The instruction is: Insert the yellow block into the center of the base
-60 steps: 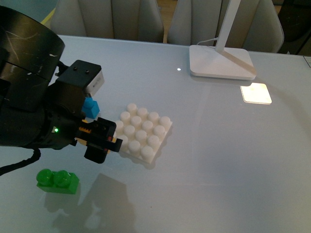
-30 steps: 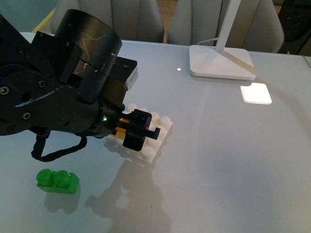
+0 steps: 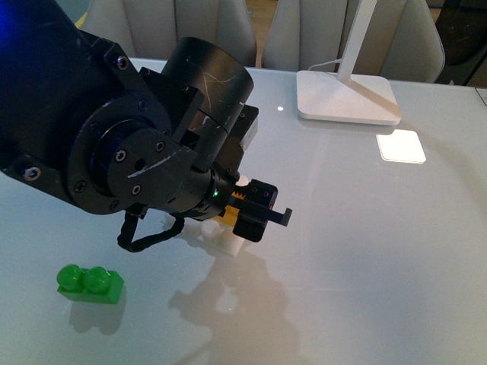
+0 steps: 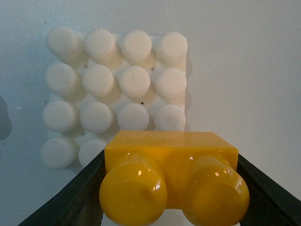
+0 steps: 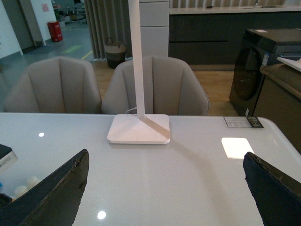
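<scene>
My left gripper is clamped on the yellow block, over one edge row of the base, left of the desk's middle. My right gripper stands apart.

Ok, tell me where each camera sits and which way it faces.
Front: on the body, looking forward and down over the table; the left arm fills much of it, above the base.
Left wrist: on that wrist, looking down past jaws shut on the yellow block at the base.
Right wrist: on that wrist, facing level across the table at the lamp and chairs; its jaws show, wide apart.
Front and right wrist share the lamp.
</scene>
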You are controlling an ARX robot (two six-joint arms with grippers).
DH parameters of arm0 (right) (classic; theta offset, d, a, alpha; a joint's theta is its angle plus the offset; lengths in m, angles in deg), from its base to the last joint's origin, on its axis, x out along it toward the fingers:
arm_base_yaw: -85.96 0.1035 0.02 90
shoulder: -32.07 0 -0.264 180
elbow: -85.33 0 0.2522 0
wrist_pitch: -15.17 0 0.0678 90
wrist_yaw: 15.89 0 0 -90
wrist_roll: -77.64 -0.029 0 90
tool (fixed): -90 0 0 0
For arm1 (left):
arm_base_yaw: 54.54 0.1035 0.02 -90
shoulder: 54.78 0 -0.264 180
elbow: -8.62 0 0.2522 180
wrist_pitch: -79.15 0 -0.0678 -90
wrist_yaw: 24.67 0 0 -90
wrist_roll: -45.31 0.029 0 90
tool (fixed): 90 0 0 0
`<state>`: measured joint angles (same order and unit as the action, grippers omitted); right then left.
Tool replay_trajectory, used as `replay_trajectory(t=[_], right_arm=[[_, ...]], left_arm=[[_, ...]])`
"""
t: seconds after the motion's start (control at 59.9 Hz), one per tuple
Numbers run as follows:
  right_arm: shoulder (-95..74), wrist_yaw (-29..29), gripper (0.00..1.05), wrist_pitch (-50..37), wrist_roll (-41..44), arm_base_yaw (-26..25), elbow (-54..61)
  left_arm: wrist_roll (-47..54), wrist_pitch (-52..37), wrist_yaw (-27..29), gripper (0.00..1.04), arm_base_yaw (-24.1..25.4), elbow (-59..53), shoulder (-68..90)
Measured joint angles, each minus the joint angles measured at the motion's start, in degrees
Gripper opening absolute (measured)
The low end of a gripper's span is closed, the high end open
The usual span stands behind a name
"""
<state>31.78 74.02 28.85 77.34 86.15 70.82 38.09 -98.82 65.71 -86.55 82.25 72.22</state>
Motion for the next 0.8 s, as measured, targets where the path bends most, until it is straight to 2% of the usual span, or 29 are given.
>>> replay_trajectory(t=[0.234,0.401,0.801], right_arm=[[0.0,0.0,0.96,0.0,0.0,0.0,0.0],[0.0,0.0,0.96,0.0,0.0,0.0,0.0],[0.0,0.0,0.96,0.0,0.0,0.0,0.0]], left_arm=[[0.0,1.2,1.2,0.63,0.7,3.5,2.3],[0.5,1.6,2.1,0.63,3.7,5.9,3.5],[3.1,0.4,1.7,0.63,6.5,2.9,3.5]])
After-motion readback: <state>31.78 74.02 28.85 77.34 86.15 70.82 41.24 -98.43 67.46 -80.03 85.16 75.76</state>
